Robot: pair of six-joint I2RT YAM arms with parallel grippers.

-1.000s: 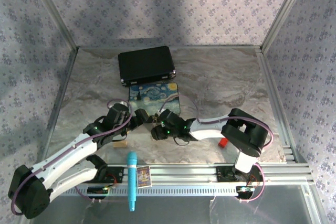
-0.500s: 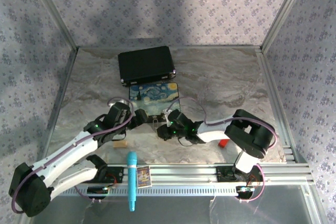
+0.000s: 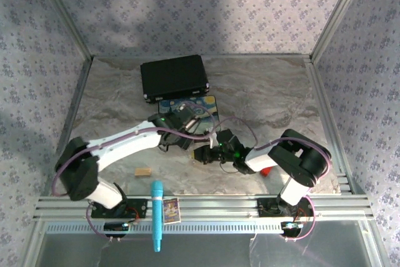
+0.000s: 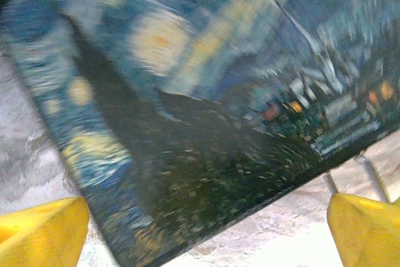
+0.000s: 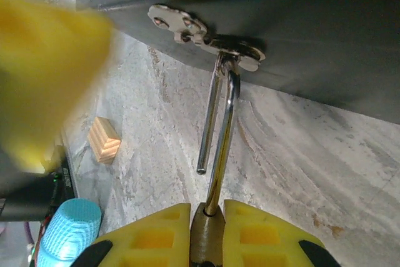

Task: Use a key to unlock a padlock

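Currently the right gripper (image 5: 207,224) clamps the padlock (image 5: 206,242), whose shackle (image 5: 224,129), 1 leg free, hooks the hasp (image 5: 209,37) on the near side of the painted box (image 4: 187,92), while the left gripper (image 4: 205,226) gapes wide over its lid; best to unhook gently, bracing the box.

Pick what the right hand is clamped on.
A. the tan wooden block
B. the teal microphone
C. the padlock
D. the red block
C: in the right wrist view the brass body of the padlock sits pinched between the yellow fingers of the right hand, and its shackle runs up to the hasp on the painted box.
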